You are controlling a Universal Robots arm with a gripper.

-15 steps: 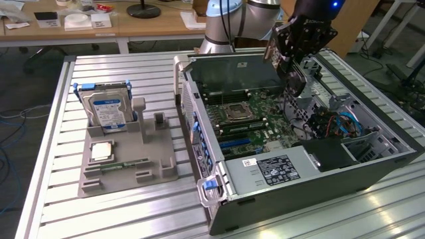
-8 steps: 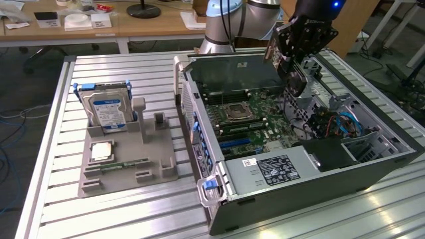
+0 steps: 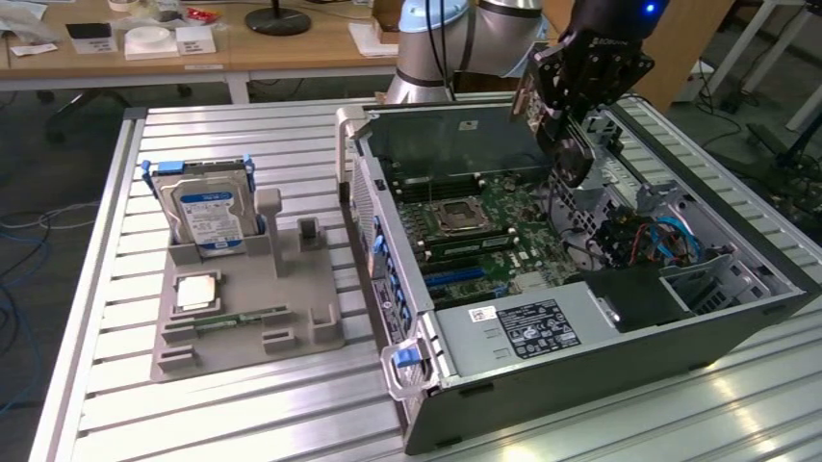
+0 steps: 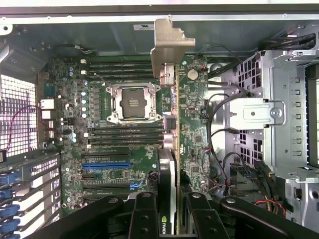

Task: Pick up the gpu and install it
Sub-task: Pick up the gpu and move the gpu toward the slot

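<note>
My gripper (image 3: 575, 114) is shut on the gpu (image 3: 573, 154), a thin black card that hangs edge-down over the open computer case (image 3: 385, 241), above its far right part in the exterior view. In the wrist view the gpu (image 4: 168, 164) shows edge-on between the black fingers (image 4: 144, 211), and its silver end bracket (image 4: 167, 45) points away from the gripper (image 4: 172, 204). The card is still above the motherboard (image 4: 194, 114), beside the empty CPU socket (image 4: 132, 102). A blue slot (image 4: 105, 165) lies on the board to one side of the card.
On the exterior view's left, a grey holder tray (image 3: 244, 337) carries a silver hard drive (image 3: 206, 217), a green memory stick (image 3: 238, 316) and a chip (image 3: 199, 292). Drive cages and cables (image 3: 642, 236) fill the case's right side. A wooden desk (image 3: 257, 53) stands behind.
</note>
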